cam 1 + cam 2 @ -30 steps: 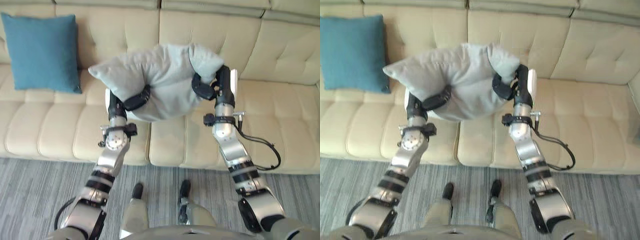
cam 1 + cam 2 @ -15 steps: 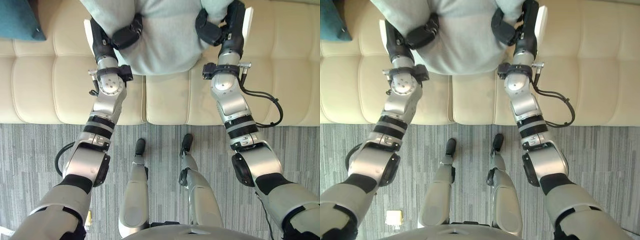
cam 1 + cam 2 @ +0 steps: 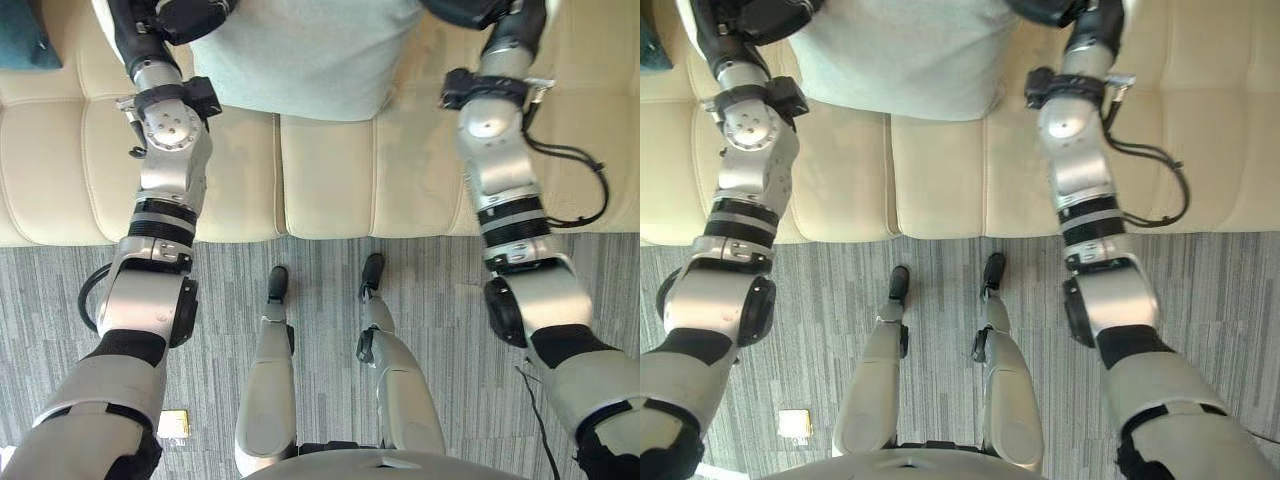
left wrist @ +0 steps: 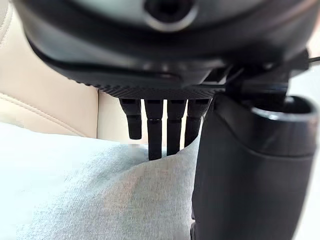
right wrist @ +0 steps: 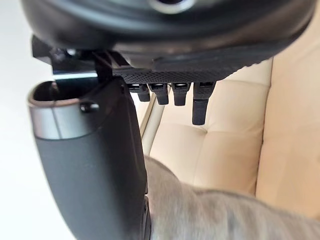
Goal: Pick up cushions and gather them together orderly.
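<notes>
The cream sofa [image 3: 330, 190] ran across the upper half of the frame, and the grey cushion [image 3: 300, 55] rested on it at top centre. It looked light, soft and squashy, so it was best gripped at its 2 opposite sides. The left robot hand [image 3: 190, 15] and the right robot hand [image 3: 465, 10] were each open at 1 side, fingers extended, with a teal cushion [image 3: 18, 35] at upper left.

cushion [image 3: 300, 60]: was pale grey, plain. second cushion [image 3: 15, 35]: was teal. sofa [image 3: 330, 190]: was cream. carpet [image 3: 450, 300]: was grey, streaked.
</notes>
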`<state>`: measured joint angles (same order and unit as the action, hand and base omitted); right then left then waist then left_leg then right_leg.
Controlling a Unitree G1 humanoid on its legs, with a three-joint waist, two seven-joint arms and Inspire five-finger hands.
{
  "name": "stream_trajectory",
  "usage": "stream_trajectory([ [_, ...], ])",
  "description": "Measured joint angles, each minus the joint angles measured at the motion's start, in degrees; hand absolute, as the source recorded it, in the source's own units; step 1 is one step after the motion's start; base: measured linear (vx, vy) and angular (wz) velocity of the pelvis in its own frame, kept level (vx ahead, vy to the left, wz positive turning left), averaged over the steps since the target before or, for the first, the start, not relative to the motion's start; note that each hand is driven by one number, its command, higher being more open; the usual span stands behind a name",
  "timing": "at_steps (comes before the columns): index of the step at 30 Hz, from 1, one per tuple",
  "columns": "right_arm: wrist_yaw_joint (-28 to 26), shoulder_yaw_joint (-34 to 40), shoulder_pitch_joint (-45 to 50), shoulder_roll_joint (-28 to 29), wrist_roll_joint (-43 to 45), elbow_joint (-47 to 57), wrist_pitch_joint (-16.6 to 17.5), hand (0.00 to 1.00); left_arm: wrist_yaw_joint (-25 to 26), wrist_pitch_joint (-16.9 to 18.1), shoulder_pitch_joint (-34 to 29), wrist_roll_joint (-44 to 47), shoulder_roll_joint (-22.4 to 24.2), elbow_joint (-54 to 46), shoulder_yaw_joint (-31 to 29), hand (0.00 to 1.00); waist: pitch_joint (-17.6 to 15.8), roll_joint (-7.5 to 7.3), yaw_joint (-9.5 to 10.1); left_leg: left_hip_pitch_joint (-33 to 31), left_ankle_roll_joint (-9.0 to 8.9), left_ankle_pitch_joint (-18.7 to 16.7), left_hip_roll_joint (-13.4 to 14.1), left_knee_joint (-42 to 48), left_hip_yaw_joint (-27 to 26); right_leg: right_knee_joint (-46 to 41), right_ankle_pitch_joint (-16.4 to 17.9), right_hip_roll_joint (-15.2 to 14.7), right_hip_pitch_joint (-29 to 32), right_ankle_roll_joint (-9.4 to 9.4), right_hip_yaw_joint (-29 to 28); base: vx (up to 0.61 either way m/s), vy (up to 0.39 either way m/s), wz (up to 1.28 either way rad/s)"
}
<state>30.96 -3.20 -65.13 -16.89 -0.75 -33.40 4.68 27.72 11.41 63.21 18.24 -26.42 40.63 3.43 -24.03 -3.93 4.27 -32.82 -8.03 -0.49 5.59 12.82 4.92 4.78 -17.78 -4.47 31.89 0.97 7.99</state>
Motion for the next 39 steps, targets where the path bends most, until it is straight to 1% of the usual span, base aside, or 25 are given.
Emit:
stream_trajectory([
  [1,-0.4,0.1,-0.4,-2.0,1.1,0.0,0.4,1.00,-0.2,0.0,0.0,0.4,-0.7,0.1,-0.5,1.00,0.0,-0.01,-0.15,0.0,0.00,0.0,0.0,0.0,0.0,0.0,-0.1,0.0,0.0,0.10,-0.1,0.05,0.022,-0.01],
  [2,-0.5,0.1,-0.4,-2.5,1.2,0.0,0.5,1.00,-0.3,0.0,0.0,0.5,-0.9,0.1,-0.6,1.00,0.0,-0.01,-0.19,0.0,0.00,0.0,0.0,0.0,0.0,0.0,-0.1,0.0,0.0,0.11,-0.1,0.05,0.020,-0.02],
  [4,-1.4,0.3,-0.4,-6.5,3.8,0.0,0.9,1.00,-1.1,0.0,0.4,2.1,-1.7,0.1,-2.7,1.00,0.0,-0.01,-0.29,0.3,0.00,0.0,0.0,-0.2,-0.2,0.0,-0.1,0.0,-0.1,0.13,-0.4,0.05,0.014,-0.05],
  [7,-2.7,2.4,0.7,-9.6,7.6,-0.1,0.9,1.00,-1.5,0.0,0.5,3.9,-4.3,0.1,-6.4,1.00,0.0,-0.01,-0.52,1.3,0.00,0.0,0.2,-0.6,-0.8,0.0,-0.1,0.1,-0.7,0.14,-0.7,0.05,0.008,-0.08],
  [10,-3.8,3.0,4.1,-12.2,7.9,0.0,0.9,1.00,-1.8,0.0,0.1,3.9,-6.0,-0.1,-8.8,1.00,0.0,-0.01,-0.53,2.8,0.00,0.0,0.4,-1.0,-0.8,0.0,-0.1,0.3,-2.1,0.14,-0.8,0.05,0.009,-0.03],
  [12,-4.8,5.2,8.7,-12.4,8.9,1.1,0.9,1.00,-1.9,0.1,-2.9,3.8,-6.4,-2.8,-11.4,1.00,0.0,0.00,-0.53,4.4,0.01,0.0,0.5,-1.3,-0.8,0.0,-0.1,0.4,-3.4,0.15,-0.9,0.06,0.020,-0.02],
  [13,-5.8,6.9,13.8,-12.4,9.5,3.8,1.1,1.00,-2.1,1.0,-7.7,3.8,-6.4,-6.8,-13.4,1.00,0.0,0.00,-0.52,5.3,0.04,0.0,0.5,-1.6,-0.9,0.0,0.0,0.3,-4.2,0.24,-1.1,0.06,0.026,-0.02],
  [14,-6.4,8.0,17.7,-12.3,9.9,5.8,1.1,1.00,-2.2,1.4,-11.4,3.8,-6.4,-9.2,-14.4,1.00,0.0,0.00,-0.52,5.8,0.07,0.0,0.4,-1.7,-0.9,0.0,0.1,0.3,-4.7,0.38,-1.1,0.07,0.034,-0.01],
  [15,-7.2,9.1,22.8,-12.0,10.0,7.8,1.1,1.00,-2.9,1.8,-16.7,3.7,-6.0,-11.3,-15.8,1.00,0.1,0.01,-0.48,6.4,0.10,-0.1,0.4,-1.8,-1.0,0.0,0.2,0.2,-5.2,0.47,-1.3,0.06,0.028,0.00],
  [17,-8.7,10.9,30.3,-10.6,9.9,10.2,1.1,1.00,-3.7,1.8,-23.9,3.7,-3.9,-12.5,-17.7,1.00,0.1,0.05,-0.39,7.5,0.20,-0.1,0.3,-1.9,-1.0,0.0,0.7,0.2,-6.3,0.61,-1.4,0.05,0.025,0.00],
  [20,-11.6,13.6,44.9,-5.1,9.8,14.4,1.1,1.00,-5.7,1.3,-38.3,3.7,4.4,-12.8,-19.7,1.00,0.8,0.25,-0.33,10.0,0.89,-0.9,0.4,-2.0,-1.2,0.1,1.8,0.3,-8.8,0.71,-1.4,0.04,0.029,-0.01],
  [21,-11.6,13.7,45.2,-5.0,9.8,14.5,1.1,1.00,-5.7,1.3,-38.6,3.7,4.6,-12.8,-19.7,1.00,0.8,0.25,-0.33,10.1,0.91,-0.9,0.4,-1.9,-1.2,0.1,1.8,0.3,-8.9,0.72,-1.4,0.06,0.048,-0.05],
  [22,-14.2,14.5,53.8,-1.5,9.8,15.8,1.1,1.00,-8.1,0.0,-47.4,3.4,10.4,-12.7,-19.5,1.00,2.8,0.25,-0.23,10.5,1.02,-1.5,0.5,-1.7,-1.4,0.1,2.2,0.3,-9.4,0.75,-1.6,0.05,0.043,-0.05],
  [24,-15.8,15.2,59.6,2.0,9.5,16.5,1.0,1.00,-9.9,-0.9,-53.5,2.1,14.7,-12.3,-19.4,1.00,3.2,0.40,-0.15,12.1,1.15,-2.1,0.6,-1.5,-1.7,0.1,2.6,0.4,-11.0,0.76,-1.8,0.06,0.053,-0.10],
  [25,-16.8,15.5,63.5,4.3,8.6,16.5,0.9,1.00,-11.2,-1.6,-57.5,1.2,17.0,-11.2,-18.8,1.00,4.8,0.42,-0.09,12.8,1.15,-2.5,0.8,-1.4,-2.1,0.1,2.9,0.5,-11.6,0.79,-2.0,0.05,0.049,-0.13],
  [26,-17.2,15.5,65.4,5.3,8.6,16.5,0.9,1.00,-11.7,-1.9,-59.5,1.2,17.7,-10.6,-17.9,1.00,5.9,0.44,0.00,13.0,1.14,-2.8,0.9,-1.4,-2.3,0.1,3.1,0.6,-11.7,0.62,-2.1,0.07,0.045,-0.17],
  [27,-18.0,15.5,69.6,7.6,7.4,16.5,0.9,1.00,-13.5,-2.2,-63.2,0.5,19.6,-8.6,-16.8,1.00,7.8,0.78,0.22,14.3,1.15,-3.3,1.2,-1.4,-2.7,0.1,3.6,0.7,-12.8,0.85,-2.3,0.07,0.033,-0.13],
  [28,-18.2,15.5,71.0,8.4,6.9,16.4,0.9,1.00,-14.0,-2.2,-64.1,-0.2,20.2,-7.4,-16.7,1.00,8.6,0.95,0.22,14.9,1.08,-3.5,1.2,-1.4,-2.8,0.1,3.7,0.8,-13.3,0.96,-2.3,0.11,0.053,-0.15],
  [29,-19.1,15.4,74.5,10.7,5.5,15.4,0.9,1.00,-15.3,-2.4,-66.7,-1.2,21.6,-3.5,-15.8,1.00,11.4,1.56,0.20,16.3,1.17,-4.1,1.5,-1.5,-3.2,0.1,4.4,1.0,-14.8,0.97,-2.4,0.09,0.047,-0.11],
  [31,-19.9,15.3,76.5,12.2,4.6,13.1,0.9,1.00,-16.9,-3.0,-68.3,-2.4,22.7,-0.2,-15.6,1.00,13.6,1.91,0.20,18.0,1.14,-4.8,1.7,-1.5,-3.8,0.1,4.9,1.2,-16.2,1.17,-2.7,0.09,0.056,-0.17],
  [32,-20.8,14.3,77.5,13.4,4.1,8.6,0.8,1.00,-18.4,-3.4,-70.0,-3.4,23.8,3.5,-15.6,1.00,16.2,2.29,0.22,19.9,1.11,-5.4,2.1,-1.6,-4.5,0.1,5.4,1.2,-17.8,1.27,-3.3,0.09,0.062,-0.19],
  [33,-21.0,14.2,77.6,13.6,4.1,7.8,0.8,1.00,-18.7,-3.5,-70.2,-3.8,23.9,4.2,-15.6,1.00,16.5,2.42,0.22,20.2,1.13,-5.5,2.2,-1.6,-4.5,0.1,5.5,1.3,-18.1,1.26,-3.3,0.09,0.072,-0.15],
  [34,-21.8,13.5,78.2,14.5,3.2,3.8,0.6,1.00,-20.2,-4.0,-70.8,-5.9,24.6,6.8,-15.4,1.00,18.1,2.65,0.16,21.4,1.08,-5.8,2.2,-1.7,-4.6,0.1,5.9,1.3,-19.1,1.34,-3.3,0.04,0.031,-0.02],
  [36,-22.7,13.1,78.4,15.4,1.8,-0.2,0.5,1.00,-21.1,-4.2,-70.8,-7.7,25.0,9.0,-15.1,1.00,19.3,2.77,0.18,22.2,0.73,-6.2,2.3,-1.9,-4.7,0.1,6.1,1.3,-19.9,1.36,-3.2,0.02,0.016,-0.01],
  [39,-23.4,13.2,78.5,16.8,0.8,-5.1,-0.2,1.00,-22.2,-4.5,-71.0,-9.7,25.2,10.9,-15.0,1.00,20.3,2.85,0.18,24.2,0.83,-6.7,2.3,-1.9,-5.4,0.1,6.5,1.2,-21.7,1.56,-3.5,0.02,0.031,-0.07],
])
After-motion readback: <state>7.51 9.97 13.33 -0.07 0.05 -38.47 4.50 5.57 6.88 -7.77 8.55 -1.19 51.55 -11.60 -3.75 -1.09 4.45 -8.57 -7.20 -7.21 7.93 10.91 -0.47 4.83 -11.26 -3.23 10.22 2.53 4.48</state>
